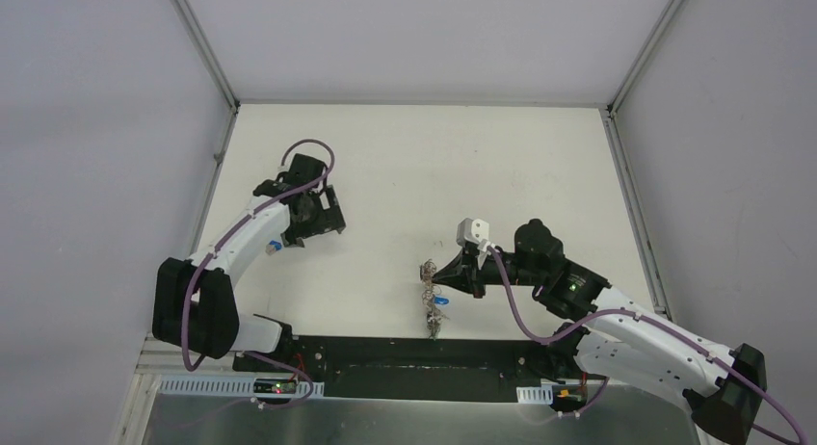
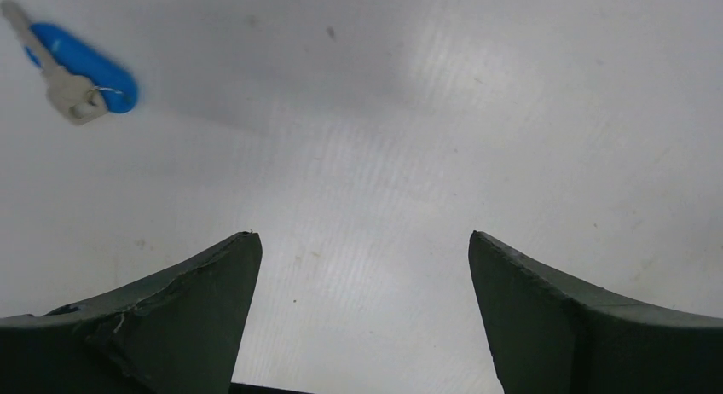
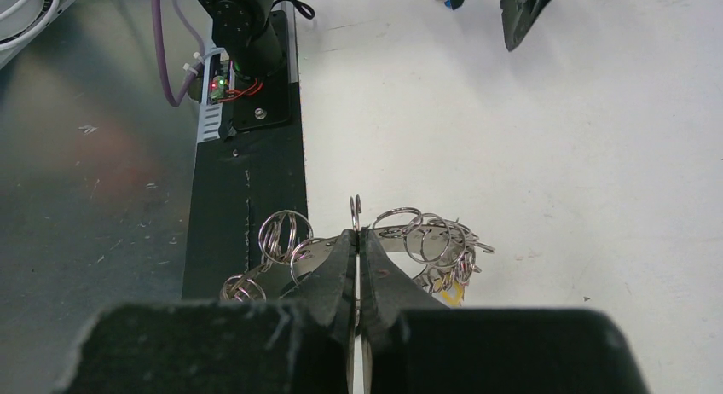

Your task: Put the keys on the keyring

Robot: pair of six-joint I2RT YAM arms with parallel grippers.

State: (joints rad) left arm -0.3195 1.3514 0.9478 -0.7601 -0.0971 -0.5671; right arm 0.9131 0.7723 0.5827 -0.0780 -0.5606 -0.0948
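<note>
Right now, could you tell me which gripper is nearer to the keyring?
Right. The right gripper is shut on the keyring; the left gripper is open, well off to its left, near a blue-tagged key.

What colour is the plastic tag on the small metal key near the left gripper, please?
The oval plastic tag is blue; see left wrist view.

Two grippers are showing: one left gripper (image 2: 362, 245) and one right gripper (image 3: 359, 236). One keyring (image 3: 419, 232) is showing, its wire loops proving too tangled to count. One loose blue-tagged key (image 2: 81, 70) is lying apart. At the ring, one yellow tag (image 3: 452, 293) and one blue tag (image 1: 440, 299) are showing.
</note>
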